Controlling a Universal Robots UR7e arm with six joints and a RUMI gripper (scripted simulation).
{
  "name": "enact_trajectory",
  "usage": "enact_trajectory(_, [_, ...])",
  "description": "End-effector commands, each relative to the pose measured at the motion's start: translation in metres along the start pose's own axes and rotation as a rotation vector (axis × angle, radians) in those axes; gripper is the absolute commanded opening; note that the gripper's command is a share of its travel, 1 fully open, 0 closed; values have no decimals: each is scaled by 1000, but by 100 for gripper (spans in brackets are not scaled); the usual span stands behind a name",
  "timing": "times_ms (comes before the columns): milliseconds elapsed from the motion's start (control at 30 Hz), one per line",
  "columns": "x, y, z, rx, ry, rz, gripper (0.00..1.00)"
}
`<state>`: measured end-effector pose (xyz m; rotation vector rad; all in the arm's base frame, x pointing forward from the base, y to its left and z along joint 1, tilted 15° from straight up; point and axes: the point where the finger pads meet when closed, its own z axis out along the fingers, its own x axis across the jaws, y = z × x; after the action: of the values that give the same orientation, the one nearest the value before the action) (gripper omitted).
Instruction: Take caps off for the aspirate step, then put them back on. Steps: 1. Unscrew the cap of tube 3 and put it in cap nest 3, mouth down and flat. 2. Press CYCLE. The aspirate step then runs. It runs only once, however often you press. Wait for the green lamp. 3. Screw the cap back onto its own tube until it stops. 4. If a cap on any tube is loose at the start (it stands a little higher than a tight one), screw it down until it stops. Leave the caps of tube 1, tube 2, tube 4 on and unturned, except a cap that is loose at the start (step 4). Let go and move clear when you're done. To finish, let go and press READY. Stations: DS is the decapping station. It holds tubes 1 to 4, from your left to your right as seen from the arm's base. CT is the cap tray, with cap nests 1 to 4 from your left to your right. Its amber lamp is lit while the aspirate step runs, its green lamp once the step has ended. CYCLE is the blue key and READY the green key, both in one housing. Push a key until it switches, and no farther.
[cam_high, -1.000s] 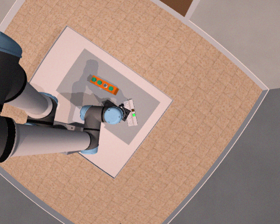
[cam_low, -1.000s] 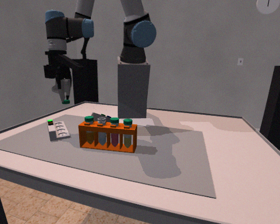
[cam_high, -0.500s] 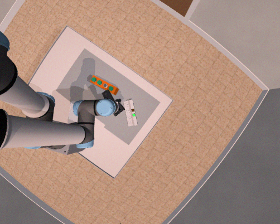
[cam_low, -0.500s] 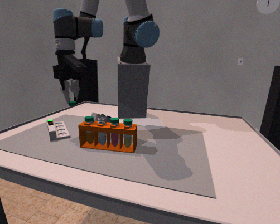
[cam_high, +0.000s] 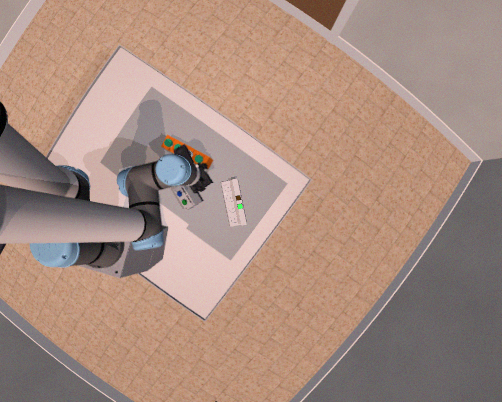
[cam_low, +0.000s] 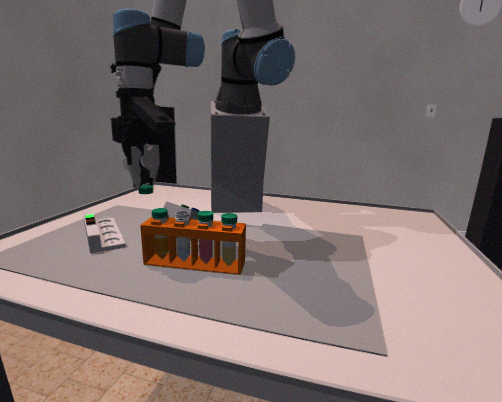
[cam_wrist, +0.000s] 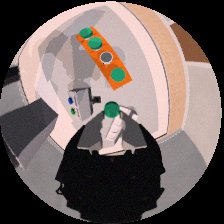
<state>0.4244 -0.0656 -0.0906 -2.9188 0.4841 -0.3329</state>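
Note:
My gripper (cam_high: 202, 181) (cam_low: 145, 184) (cam_wrist: 111, 111) is shut on a green cap (cam_low: 145, 189) (cam_wrist: 111, 108) and holds it in the air, off the rack's tube 4 end. The orange rack (cam_low: 146, 247) (cam_wrist: 128, 80) holds four tubes. Tube 3 (cam_low: 182, 216) (cam_wrist: 106, 57) is uncapped. Green caps sit on tube 4 (cam_low: 159, 214) (cam_wrist: 118, 75), tube 2 (cam_low: 205, 216) (cam_wrist: 95, 43) and tube 1 (cam_low: 229, 219) (cam_wrist: 86, 32); I cannot tell whether one stands higher. The cap tray (cam_high: 227, 200) (cam_low: 95, 243) shows no cap. Its green lamp (cam_high: 240, 206) (cam_low: 90, 217) is lit, its amber lamp (cam_high: 238, 198) dark.
The key housing (cam_high: 193, 201) (cam_wrist: 84, 104) stands near the arm's base side, with a blue key (cam_high: 179, 193) (cam_wrist: 70, 101) and a green key (cam_high: 184, 202) (cam_wrist: 73, 111). It lies between the rack and the base. The tray stands to the right of the housing as seen from the base.

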Motion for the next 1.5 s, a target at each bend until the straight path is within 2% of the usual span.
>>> enact_trajectory(0, [0, -27, -1, -10, 2, 10, 0])
enact_trajectory(33, [1, -35, -1, -10, 3, 10, 0])
enact_trajectory(133, [0, -35, -1, -10, 3, 10, 0])
enact_trajectory(233, [-1, -61, -1, -10, 3, 10, 0])
enact_trajectory(467, [-2, -86, -1, -9, 3, 10, 0])
enact_trajectory(600, [-4, -111, -1, -9, 3, 10, 0])
enact_trajectory(700, [-4, -111, -1, -9, 3, 10, 0])
enact_trajectory(733, [-5, -119, 0, -8, 2, 10, 0])
enact_trajectory(1100, [-7, -119, 1, -8, -1, 12, 0])
enact_trajectory(1467, [-5, -119, 26, -8, 0, 10, 0])
